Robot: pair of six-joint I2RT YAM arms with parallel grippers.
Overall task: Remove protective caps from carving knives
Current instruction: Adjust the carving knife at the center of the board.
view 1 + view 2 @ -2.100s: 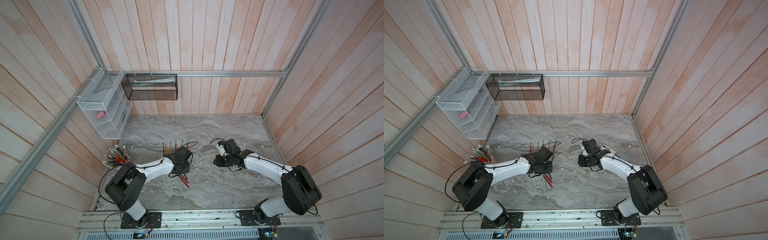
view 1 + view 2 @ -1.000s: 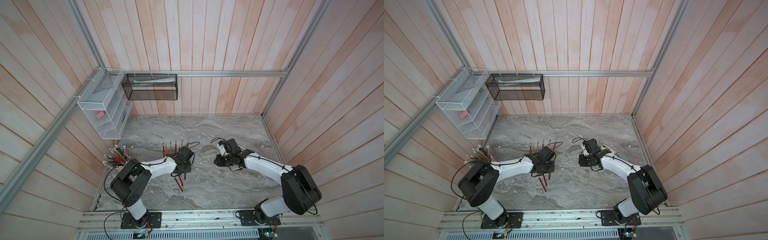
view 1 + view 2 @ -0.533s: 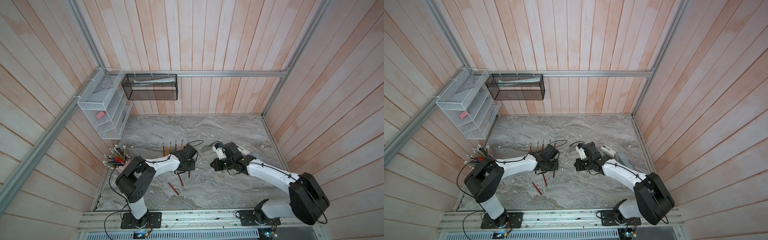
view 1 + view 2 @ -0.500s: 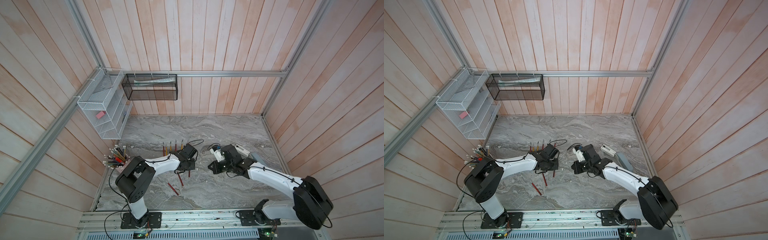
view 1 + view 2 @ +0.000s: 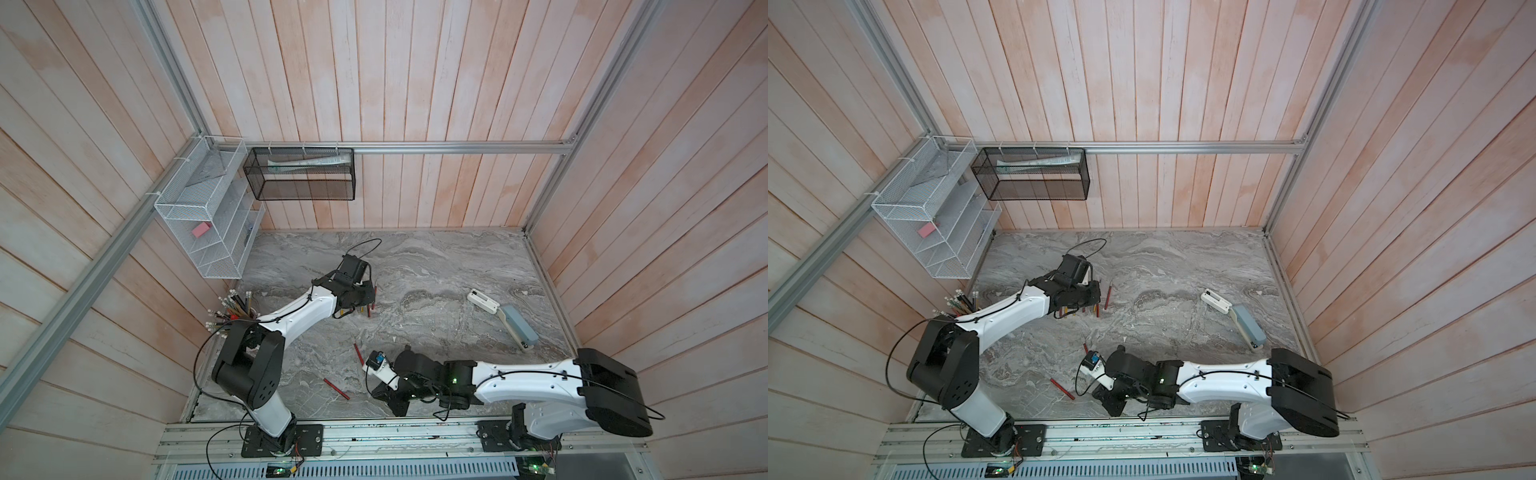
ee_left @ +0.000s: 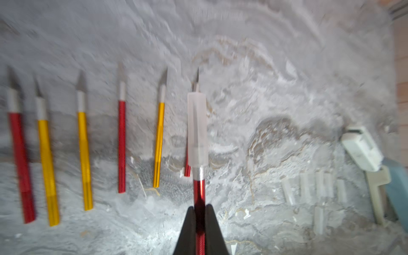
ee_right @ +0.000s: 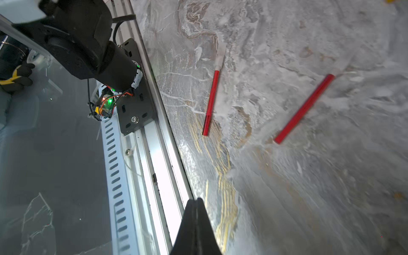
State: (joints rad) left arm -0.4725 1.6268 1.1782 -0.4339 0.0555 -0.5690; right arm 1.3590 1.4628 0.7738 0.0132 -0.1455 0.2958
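The left tool [image 6: 199, 209] pinches a red knife [image 6: 199, 189], its cap [image 6: 197, 130] pointing straight outward, parallel to the bare knives [image 6: 121, 145]; the right tool [image 7: 195, 205] is closed, empty.

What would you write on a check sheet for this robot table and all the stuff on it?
Surface: marble table, grey, no spills seen.
Job's things: held knife, red, with its cap on; bare knives in a row, red and yellow; two capped knives lying apart near the front edge; loose caps grouped together.
Clutter: white box, blue-grey case, pencil cup.
Grippers: left gripper shut on the held knife; right gripper shut, empty.
Cables: black cable looping above the left wrist; no snag seen.
Surroundings: wooden walls, white rack, black basket.
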